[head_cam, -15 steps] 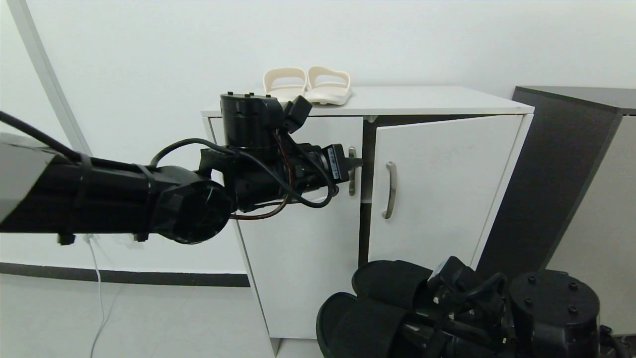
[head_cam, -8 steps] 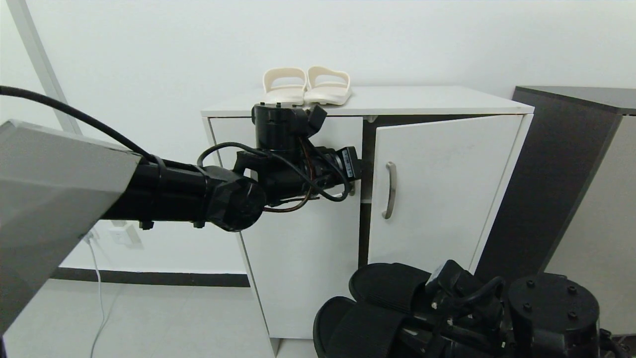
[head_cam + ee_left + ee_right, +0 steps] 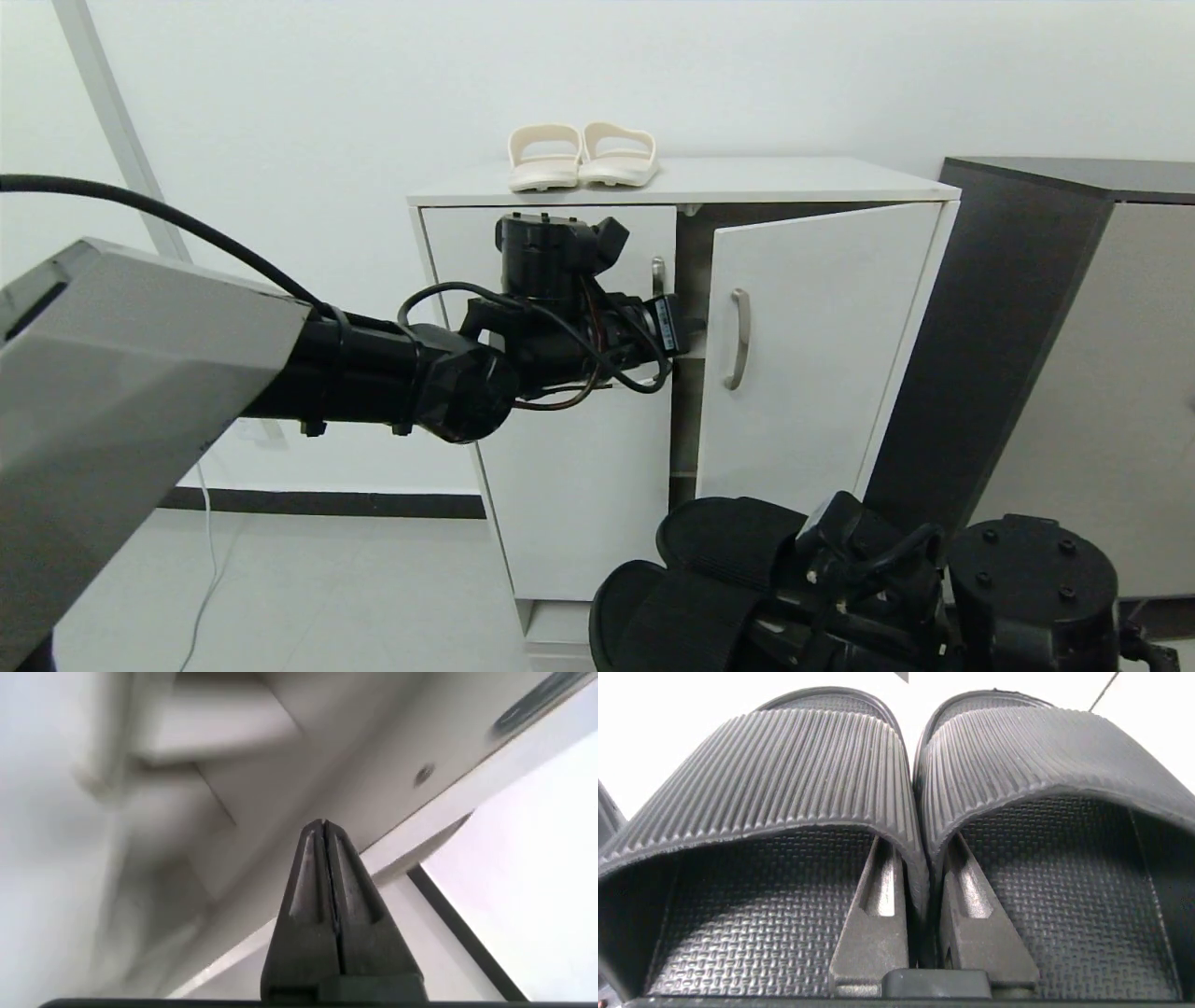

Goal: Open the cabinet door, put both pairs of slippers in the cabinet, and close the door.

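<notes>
Since the right gripper (image 3: 917, 887) is clamped on the black slippers (image 3: 709, 560), pinching both inner strap walls together low in front of the cabinet (image 3: 794, 177), I judge that hold sound: light, soft rubber, ribbed, not slippery. Cream slippers (image 3: 583, 157) sit side by side on the cabinet top; I'd take them the same way. Left gripper (image 3: 324, 831) is closed on nothing, tip at the gap beside the ajar right door (image 3: 812, 373). Door looks stiff and light; its bar handle (image 3: 738, 338) is the hold. No readable print on slippers or cabinet.
</notes>
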You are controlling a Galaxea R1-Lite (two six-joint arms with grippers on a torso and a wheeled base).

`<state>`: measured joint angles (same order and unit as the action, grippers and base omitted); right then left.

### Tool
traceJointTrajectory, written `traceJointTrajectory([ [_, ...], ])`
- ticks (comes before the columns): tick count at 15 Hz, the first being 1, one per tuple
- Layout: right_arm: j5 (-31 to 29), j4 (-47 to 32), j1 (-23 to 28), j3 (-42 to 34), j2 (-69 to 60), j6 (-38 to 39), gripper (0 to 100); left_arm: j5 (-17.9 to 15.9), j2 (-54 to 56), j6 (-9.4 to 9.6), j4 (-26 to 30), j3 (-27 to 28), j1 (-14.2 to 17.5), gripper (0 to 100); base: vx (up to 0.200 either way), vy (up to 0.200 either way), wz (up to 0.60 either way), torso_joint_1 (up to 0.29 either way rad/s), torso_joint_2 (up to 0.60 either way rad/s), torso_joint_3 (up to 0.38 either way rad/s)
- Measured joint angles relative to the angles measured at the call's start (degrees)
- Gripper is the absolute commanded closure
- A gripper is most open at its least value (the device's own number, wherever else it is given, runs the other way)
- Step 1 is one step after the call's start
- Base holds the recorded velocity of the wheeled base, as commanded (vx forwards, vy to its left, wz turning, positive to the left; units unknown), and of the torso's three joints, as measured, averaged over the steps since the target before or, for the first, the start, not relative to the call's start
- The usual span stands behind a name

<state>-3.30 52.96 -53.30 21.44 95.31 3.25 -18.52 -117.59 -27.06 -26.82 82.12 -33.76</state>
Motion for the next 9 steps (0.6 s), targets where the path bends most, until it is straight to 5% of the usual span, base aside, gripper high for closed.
traceJointTrajectory([
  [5, 0.00, 0.02, -1.13, -0.34, 0.00, 0.00, 100, 2.68, 0.61, 0.24, -5.42, -3.06, -9.33, 100, -0.160, 0.000, 0.00, 0.005, 0.00, 0.002],
  [9, -0.02, 0.11, -1.17, -0.37, 0.00, -0.02, 100, 2.86, 1.61, 0.22, -5.89, -4.12, -7.69, 100, 0.000, 0.000, 0.00, 0.000, 0.00, 0.000],
])
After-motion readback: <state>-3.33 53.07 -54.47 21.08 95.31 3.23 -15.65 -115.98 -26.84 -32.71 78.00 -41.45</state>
